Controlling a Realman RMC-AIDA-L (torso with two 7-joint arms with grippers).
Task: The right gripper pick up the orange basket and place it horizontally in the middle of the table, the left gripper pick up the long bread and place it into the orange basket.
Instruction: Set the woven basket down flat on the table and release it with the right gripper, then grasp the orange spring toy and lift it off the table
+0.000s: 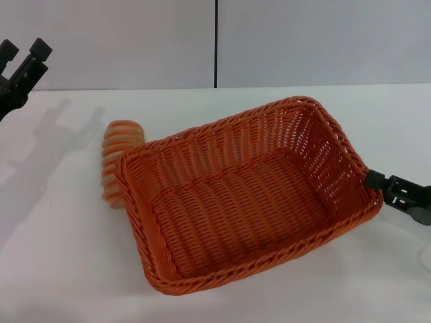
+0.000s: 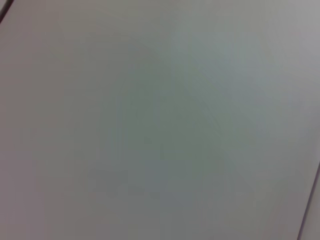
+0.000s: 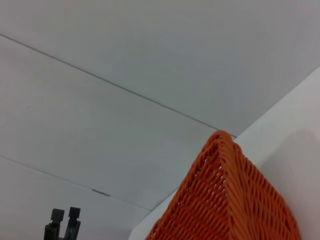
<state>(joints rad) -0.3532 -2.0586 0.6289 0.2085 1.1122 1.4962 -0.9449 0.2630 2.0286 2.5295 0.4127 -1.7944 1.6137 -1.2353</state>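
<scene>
While the right gripper [image 1: 374, 182] is at the basket [image 1: 246, 195] rim on its right end, seemingly pinching it, I cannot tell for sure. Its long axis runs diagonally, not yet horizontal. Behind its far-left corner lies the bread [image 1: 118, 161], nearer the left gripper [image 1: 23, 57], which hangs open and empty. No writing is visible.

I count 1 orange basket [image 1: 246, 195], 1 long bread [image 1: 118, 156] and 1 table [image 1: 60, 269], plus 2 grippers: the left gripper [image 1: 24, 52] and the right gripper [image 1: 377, 180].
</scene>
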